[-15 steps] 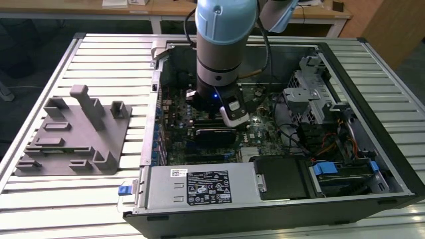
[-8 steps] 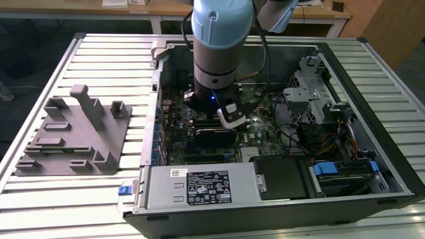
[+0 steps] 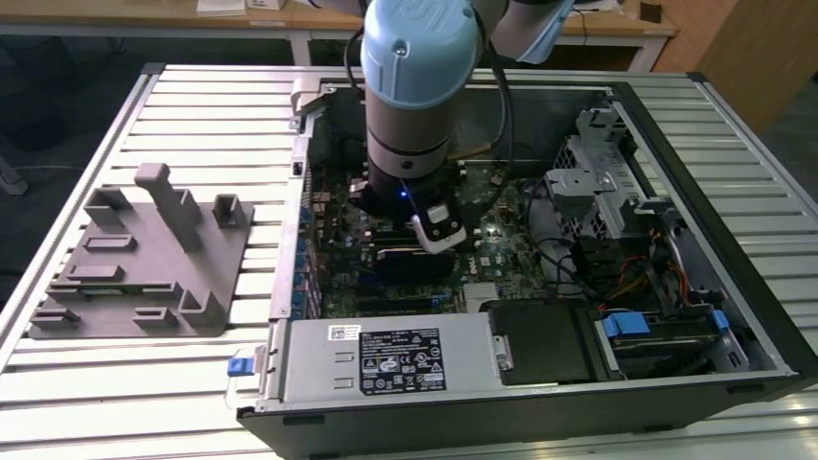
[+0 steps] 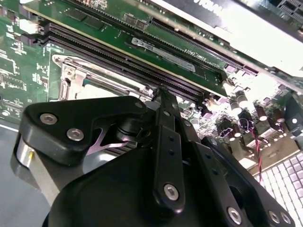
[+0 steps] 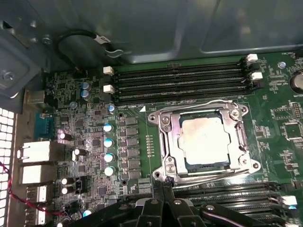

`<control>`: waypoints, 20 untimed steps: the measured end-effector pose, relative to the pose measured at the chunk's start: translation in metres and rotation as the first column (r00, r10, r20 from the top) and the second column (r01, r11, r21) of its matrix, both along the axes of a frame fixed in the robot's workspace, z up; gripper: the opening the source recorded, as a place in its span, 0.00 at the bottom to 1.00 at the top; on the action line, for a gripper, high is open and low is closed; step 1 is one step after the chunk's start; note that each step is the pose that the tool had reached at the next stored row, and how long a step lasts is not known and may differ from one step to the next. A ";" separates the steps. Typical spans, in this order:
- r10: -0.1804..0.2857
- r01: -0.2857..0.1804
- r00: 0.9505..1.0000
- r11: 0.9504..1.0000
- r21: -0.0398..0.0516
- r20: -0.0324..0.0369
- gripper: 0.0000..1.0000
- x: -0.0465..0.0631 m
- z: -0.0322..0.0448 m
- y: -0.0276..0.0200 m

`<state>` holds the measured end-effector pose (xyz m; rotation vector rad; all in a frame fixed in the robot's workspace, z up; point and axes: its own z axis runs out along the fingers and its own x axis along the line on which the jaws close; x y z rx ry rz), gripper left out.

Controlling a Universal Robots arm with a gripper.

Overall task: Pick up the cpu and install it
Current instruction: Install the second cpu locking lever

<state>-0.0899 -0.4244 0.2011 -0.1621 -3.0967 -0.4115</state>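
The small flat square cpu with its silvery-beige metal top is seen lying flat inside the shiny metal socket frame on the green motherboard in the first wrist view. The frame is laid around the chip on all sides, and thin wire levers are seen along its edges. Long black memory slots are lined up just beside the socket, and a row of small blue-topped round parts is set near its other side.

The black gripper is seen in both wrist views, pointed down at the board near one edge of the socket frame. Its two fingers are pressed tight together, with nothing seen between them. The chip is not touched by them.

In the exterior view, the pale blue and grey robot arm is reached down into the open black computer case, which is laid on a white slatted table. A grey plastic holder with upright posts is set on the table at the exterior view's left, well apart from the case. A silver power supply box is fixed along the near wall of the case
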 end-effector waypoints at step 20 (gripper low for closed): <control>0.000 0.000 1.000 0.997 0.082 0.000 0.11 0.000 -0.0108 0.0001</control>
